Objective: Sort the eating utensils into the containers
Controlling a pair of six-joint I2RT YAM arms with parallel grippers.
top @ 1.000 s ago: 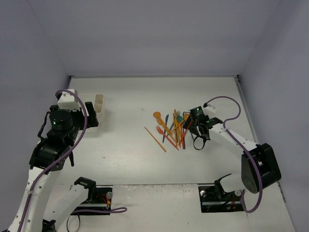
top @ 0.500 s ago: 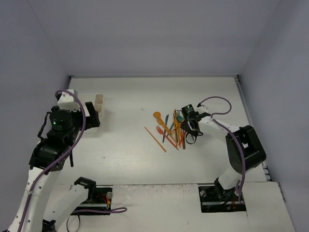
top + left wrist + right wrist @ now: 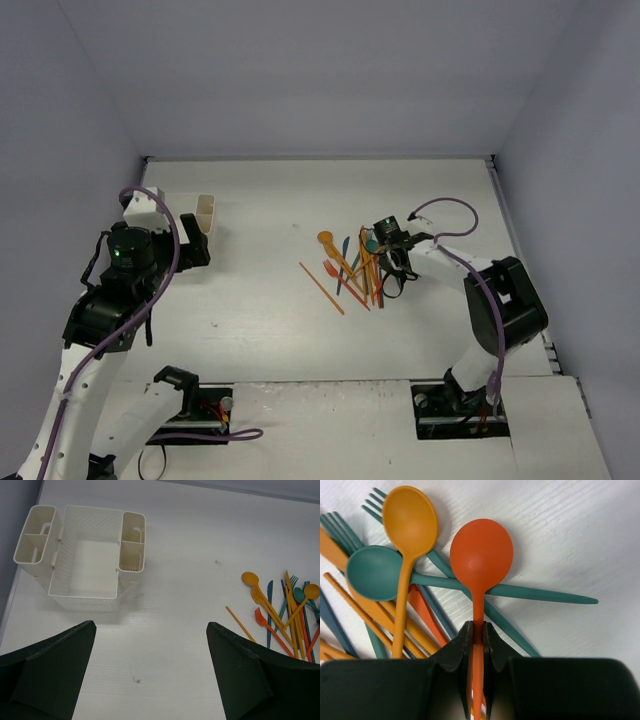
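The eating utensils (image 3: 358,265) lie in a crossed pile right of centre, in orange, yellow, teal and blue (image 3: 282,612). My right gripper (image 3: 478,629) is shut on the handle of an orange spoon (image 3: 481,557), whose bowl rests over a teal stick (image 3: 540,595); a yellow spoon (image 3: 410,517) and a teal spoon (image 3: 372,572) lie beside it. In the top view that gripper (image 3: 386,260) sits at the pile's right edge. The containers (image 3: 82,555) are white bins at the far left (image 3: 206,213), seemingly empty. My left gripper (image 3: 150,630) hangs open above bare table.
Purple cables (image 3: 455,215) loop over both arms. Grey walls enclose the table on three sides. The left arm (image 3: 130,260) hovers just beside the white bins.
The right gripper moved left into the pile's edge and closed its jaws on the orange spoon's handle. The left arm barely shifted.
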